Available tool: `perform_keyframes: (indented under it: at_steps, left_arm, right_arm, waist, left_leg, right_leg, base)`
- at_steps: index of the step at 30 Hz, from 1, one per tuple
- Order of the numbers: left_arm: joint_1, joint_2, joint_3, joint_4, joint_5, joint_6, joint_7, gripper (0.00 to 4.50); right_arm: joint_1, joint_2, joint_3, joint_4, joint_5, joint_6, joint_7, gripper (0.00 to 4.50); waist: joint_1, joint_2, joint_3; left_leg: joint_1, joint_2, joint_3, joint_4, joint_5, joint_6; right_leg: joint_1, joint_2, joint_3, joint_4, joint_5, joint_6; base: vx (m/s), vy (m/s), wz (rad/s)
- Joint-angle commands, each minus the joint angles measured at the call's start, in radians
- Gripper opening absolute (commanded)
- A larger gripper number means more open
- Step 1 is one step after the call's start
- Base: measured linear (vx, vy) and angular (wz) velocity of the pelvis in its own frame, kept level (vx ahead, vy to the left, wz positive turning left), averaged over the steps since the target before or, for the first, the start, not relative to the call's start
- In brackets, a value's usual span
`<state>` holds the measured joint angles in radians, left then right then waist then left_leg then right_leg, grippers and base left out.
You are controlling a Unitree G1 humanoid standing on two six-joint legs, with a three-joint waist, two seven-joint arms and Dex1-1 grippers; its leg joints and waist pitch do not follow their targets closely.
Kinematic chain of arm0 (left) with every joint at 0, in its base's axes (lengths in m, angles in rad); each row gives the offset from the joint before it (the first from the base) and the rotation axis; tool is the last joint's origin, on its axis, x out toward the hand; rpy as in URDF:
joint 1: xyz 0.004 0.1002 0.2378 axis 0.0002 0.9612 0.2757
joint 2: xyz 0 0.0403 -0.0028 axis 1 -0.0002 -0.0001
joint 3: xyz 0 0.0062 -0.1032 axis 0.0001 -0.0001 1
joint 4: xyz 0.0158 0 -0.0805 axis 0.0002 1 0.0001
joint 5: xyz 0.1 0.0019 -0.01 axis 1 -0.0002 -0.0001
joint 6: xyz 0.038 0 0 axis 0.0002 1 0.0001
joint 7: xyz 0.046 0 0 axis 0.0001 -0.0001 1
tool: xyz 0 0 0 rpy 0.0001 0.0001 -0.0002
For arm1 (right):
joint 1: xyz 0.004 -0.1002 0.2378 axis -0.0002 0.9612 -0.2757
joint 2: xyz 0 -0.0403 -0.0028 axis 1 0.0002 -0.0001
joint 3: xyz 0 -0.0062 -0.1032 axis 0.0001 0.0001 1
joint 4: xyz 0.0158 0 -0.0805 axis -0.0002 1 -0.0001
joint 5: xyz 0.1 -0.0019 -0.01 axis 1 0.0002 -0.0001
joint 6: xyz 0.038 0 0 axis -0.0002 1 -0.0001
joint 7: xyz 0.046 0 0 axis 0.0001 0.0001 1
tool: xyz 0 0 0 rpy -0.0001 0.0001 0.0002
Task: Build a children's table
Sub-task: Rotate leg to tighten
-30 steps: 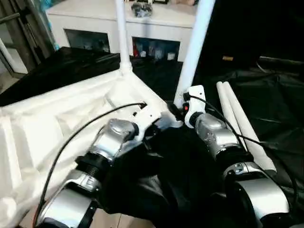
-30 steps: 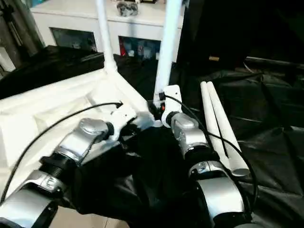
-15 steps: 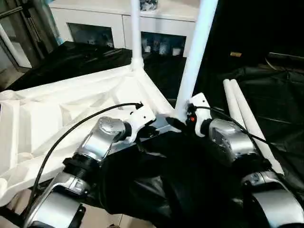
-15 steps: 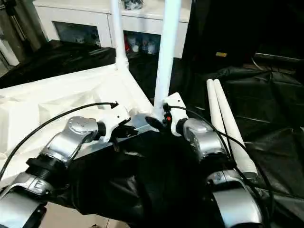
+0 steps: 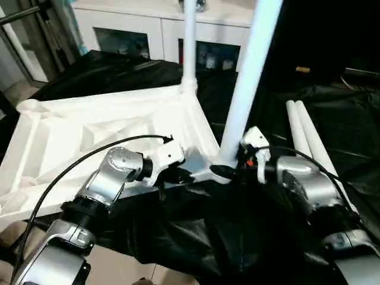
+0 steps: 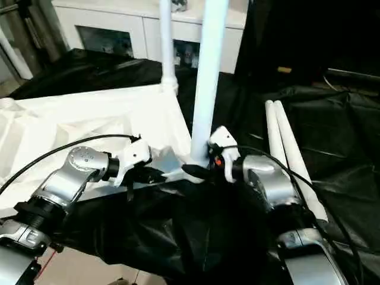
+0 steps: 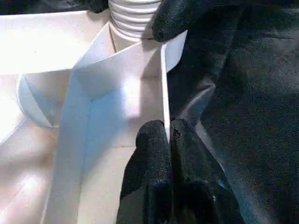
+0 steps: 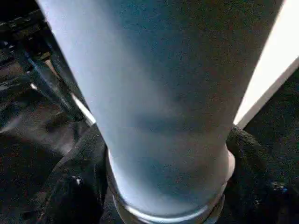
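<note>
The upturned table top (image 5: 107, 127) is lying on black sheeting (image 5: 237, 225). The left pincer (image 7: 167, 140) is pinching its rim wall shut, steadying it, while the right pincer (image 5: 228, 172) is clasping the near leg (image 5: 246, 89) at its corner socket, probably seating it.

The white tabletop (image 5: 107, 127) is laid upside down, ribbed underside up. Two tapered white legs (image 5: 249, 83) are stood upright in its corner sockets; two more legs (image 5: 309, 139) are laid side by side nearby.
</note>
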<state>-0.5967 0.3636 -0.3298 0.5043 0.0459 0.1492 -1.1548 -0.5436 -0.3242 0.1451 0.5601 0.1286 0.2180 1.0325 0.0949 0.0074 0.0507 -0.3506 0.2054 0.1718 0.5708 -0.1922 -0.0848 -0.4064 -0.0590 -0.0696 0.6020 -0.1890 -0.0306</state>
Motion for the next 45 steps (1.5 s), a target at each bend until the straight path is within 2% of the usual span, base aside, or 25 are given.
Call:
perform_keyframes:
  at_steps: [1,6,9,11,12,15,16,19,21,22,23,24,25,26,28,32,35,36,38,41,42,43,44,45]
  left_arm:
    - [0.0,-0.019,-0.032,-0.022,-0.021,-0.037,-0.051,0.0]
    - [0.002,-0.019,-0.027,-0.017,-0.017,-0.043,-0.056,0.0]
    - [0.005,-0.041,-0.016,-0.008,-0.017,-0.022,-0.015,0.0]
    - [-0.004,-0.076,-0.002,0.011,-0.013,0.001,0.057,0.0]
    - [-0.004,-0.076,-0.002,0.011,-0.013,0.001,0.057,0.0]
    - [-0.026,-0.121,0.012,0.049,0.013,0.033,0.169,0.0]
    - [-0.038,-0.147,0.023,0.071,0.026,0.054,0.233,0.0]
    - [-0.08,-0.235,0.055,0.138,0.045,0.101,0.409,0.0]
    - [-0.091,-0.258,0.06,0.154,0.051,0.103,0.447,0.0]
    - [-0.098,-0.279,0.056,0.162,0.056,0.096,0.465,0.0]
    - [-0.099,-0.283,0.055,0.164,0.058,0.093,0.467,0.0]
    - [-0.097,-0.285,0.047,0.161,0.063,0.077,0.46,0.0]
    - [-0.093,-0.289,0.041,0.157,0.07,0.067,0.456,0.0]
    - [-0.093,-0.289,0.041,0.156,0.071,0.066,0.456,0.0]
    - [-0.087,-0.288,0.039,0.146,0.067,0.06,0.443,0.0]
    - [-0.05,-0.237,0.018,0.098,0.042,0.014,0.33,0.0]
    - [-0.027,-0.202,0.01,0.069,0.026,-0.007,0.255,0.0]
    - [-0.021,-0.191,0.008,0.062,0.023,-0.015,0.233,0.0]
    - [-0.01,-0.171,0.004,0.048,0.014,-0.032,0.188,0.0]
    - [0.003,-0.142,-0.002,0.033,0.005,-0.051,0.128,0.0]
    - [0.01,-0.119,-0.006,0.025,-0.003,-0.061,0.084,0.0]
    - [0.017,-0.091,-0.011,0.017,-0.014,-0.079,0.03,0.0]
    - [0.019,-0.079,-0.013,0.015,-0.017,-0.08,0.012,0.0]
    - [0.019,-0.071,-0.013,0.016,-0.017,-0.083,0.0,0.0]
  right_arm:
    - [0.014,0.013,0.042,-0.051,0.007,0.021,0.024,2.94]
    - [0.031,0.016,0.047,-0.074,0.008,0.036,0.029,2.8]
    - [0.041,0.052,0.03,-0.049,0.003,0.036,-0.031,2.78]
    - [0.022,0.105,-0.019,0.026,-0.009,0.018,-0.179,2.78]
    - [0.022,0.105,-0.019,0.026,-0.009,0.018,-0.179,2.78]
    - [-0.008,0.153,-0.064,0.106,-0.022,0.017,-0.341,2.77]
    - [-0.02,0.177,-0.085,0.138,-0.025,0.023,-0.417,2.77]
    - [-0.058,0.25,-0.136,0.235,-0.035,0.032,-0.643,2.77]
    - [-0.067,0.273,-0.142,0.257,-0.039,0.028,-0.692,2.77]
    - [-0.071,0.296,-0.133,0.267,-0.044,0.017,-0.699,2.77]
    - [-0.073,0.303,-0.131,0.27,-0.047,0.011,-0.7,2.77]
    - [-0.072,0.31,-0.129,0.267,-0.042,-0.001,-0.675,2.77]
    - [-0.079,0.317,-0.136,0.279,-0.039,-0.02,-0.662,2.77]
    - [-0.079,0.318,-0.137,0.279,-0.04,-0.021,-0.662,3.33]
    - [-0.083,0.315,-0.143,0.282,-0.035,-0.025,-0.655,3.33]
    - [-0.093,0.258,-0.128,0.275,-0.045,-0.087,-0.567,3.79]
    - [-0.069,0.202,-0.087,0.223,-0.042,-0.105,-0.412,3.79]
    - [-0.061,0.186,-0.075,0.208,-0.043,-0.113,-0.368,3.79]
    - [-0.044,0.154,-0.052,0.18,-0.043,-0.129,-0.286,3.79]
    - [-0.023,0.113,-0.028,0.143,-0.038,-0.142,-0.185,3.79]
    - [-0.009,0.087,-0.021,0.117,-0.023,-0.147,-0.113,3.79]
    - [0.005,0.059,-0.013,0.086,0.0,-0.141,-0.029,3.79]
    - [0.011,0.048,-0.007,0.073,0.007,-0.14,0.004,3.79]
    - [0.015,0.04,-0.003,0.065,0.009,-0.138,0.028,3.79]
  waist:
    - [0.003,-0.001,-0.065]
    - [0.006,-0.002,-0.067]
    - [0.005,-0.005,-0.065]
    - [0.0,-0.004,-0.06]
    - [0.0,-0.004,-0.059]
    - [-0.007,-0.004,-0.057]
    - [-0.013,-0.002,-0.055]
    - [-0.011,-0.001,-0.057]
    - [-0.009,-0.001,-0.057]
    - [-0.007,-0.005,-0.058]
    - [-0.005,-0.004,-0.058]
    - [-0.006,-0.007,-0.058]
    - [-0.005,-0.005,-0.06]
    - [-0.006,-0.004,-0.06]
    - [-0.007,-0.004,-0.059]
    - [-0.007,-0.005,-0.062]
    - [-0.004,-0.007,-0.067]
    - [-0.005,-0.007,-0.068]
    - [-0.003,-0.009,-0.069]
    - [-0.002,-0.01,-0.068]
    - [-0.002,-0.009,-0.066]
    - [0.0,-0.014,-0.065]
    - [0.002,-0.012,-0.066]
    - [0.0,-0.016,-0.064]
  left_leg:
    - [-0.001,0.027,0.001,-0.052,-0.106,0.058]
    - [-0.002,0.026,0.001,-0.05,-0.087,0.057]
    - [-0.003,0.025,0.0,-0.05,-0.094,0.05]
    - [-0.001,0.023,0.0,-0.053,-0.124,0.033]
    - [0.001,0.022,0.0,-0.054,-0.136,0.026]
    - [0.004,0.023,-0.004,-0.058,-0.172,0.007]
    - [0.006,0.023,-0.001,-0.058,-0.17,0.003]
    - [0.008,0.02,-0.004,-0.058,-0.181,-0.008]
    - [0.012,0.018,-0.001,-0.057,-0.193,-0.009]
    - [0.007,0.017,-0.002,-0.056,-0.191,-0.001]
    - [0.006,0.019,-0.003,-0.057,-0.187,0.007]
    - [0.004,0.018,-0.002,-0.057,-0.185,0.011]
    - [0.002,0.019,-0.004,-0.058,-0.176,0.016]
    - [0.001,0.02,-0.004,-0.058,-0.176,0.019]
    - [0.0,0.018,-0.003,-0.058,-0.181,0.021]
    - [-0.002,0.02,-0.004,-0.057,-0.174,0.03]
    - [-0.007,0.021,-0.004,-0.052,-0.126,0.049]
    - [-0.008,0.021,-0.001,-0.049,-0.104,0.063]
    - [-0.009,0.02,-0.001,-0.046,-0.083,0.081]
    - [-0.01,0.022,0.001,-0.046,-0.082,0.094]
    - [-0.007,0.023,0.002,-0.047,-0.097,0.094]
    - [-0.007,0.024,0.002,-0.047,-0.107,0.093]
    - [-0.006,0.026,0.002,-0.047,-0.112,0.094]
    - [-0.007,0.028,0.002,-0.048,-0.114,0.094]
  right_leg:
    - [0.067,-0.077,0.05,-0.055,-0.054,-0.234]
    - [0.067,-0.077,0.05,-0.052,-0.044,-0.227]
    - [0.066,-0.077,0.05,-0.054,-0.068,-0.223]
    - [0.061,-0.079,0.051,-0.065,-0.149,-0.207]
    - [0.06,-0.081,0.051,-0.068,-0.182,-0.201]
    - [0.06,-0.081,0.051,-0.076,-0.268,-0.176]
    - [0.053,-0.078,0.054,-0.077,-0.265,-0.176]
    - [0.054,-0.079,0.052,-0.081,-0.293,-0.164]
    - [0.049,-0.079,0.053,-0.085,-0.312,-0.158]
    - [0.053,-0.078,0.053,-0.085,-0.307,-0.152]
    - [0.053,-0.079,0.053,-0.083,-0.291,-0.151]
    - [0.054,-0.078,0.053,-0.082,-0.284,-0.15]
    - [0.057,-0.079,0.052,-0.079,-0.269,-0.15]
    - [0.056,-0.08,0.052,-0.08,-0.264,-0.152]
    - [0.056,-0.079,0.052,-0.081,-0.269,-0.152]
    - [0.059,-0.081,0.052,-0.078,-0.26,-0.154]
    - [0.066,-0.08,0.052,-0.065,-0.158,-0.178]
    - [0.064,-0.078,0.053,-0.06,-0.102,-0.193]
    - [0.07,-0.078,0.051,-0.055,-0.057,-0.21]
    - [0.069,-0.077,0.05,-0.053,-0.048,-0.217]
    - [0.066,-0.076,0.048,-0.056,-0.07,-0.217]
    - [0.068,-0.077,0.049,-0.057,-0.099,-0.212]
    - [0.068,-0.077,0.049,-0.057,-0.108,-0.21]
    - [0.066,-0.077,0.049,-0.057,-0.113,-0.211]
  base:
    - [0.0,0.0,0.0]
    - [0.0,0.0,0.0]
    - [0.0,0.0,0.0]
    - [0.0,0.0,0.0]
    - [0.0,0.0,0.0]
    - [0.0,0.0,0.0]
    - [0.0,0.0,0.0]
    - [0.0,0.0,0.0]
    - [0.0,0.0,0.0]
    - [0.0,0.0,0.0]
    - [0.0,0.0,0.0]
    - [0.0,0.0,0.0]
    - [0.0,0.0,0.0]
    - [0.0,0.0,0.0]
    - [0.0,0.0,0.0]
    - [0.0,0.0,0.0]
    - [0.0,0.0,0.0]
    - [0.0,0.0,0.0]
    - [0.0,0.0,0.0]
    - [0.0,0.0,0.0]
    - [0.0,0.0,0.0]
    - [0.0,0.0,0.0]
    - [0.0,0.0,0.0]
    - [0.0,0.0,0.0]
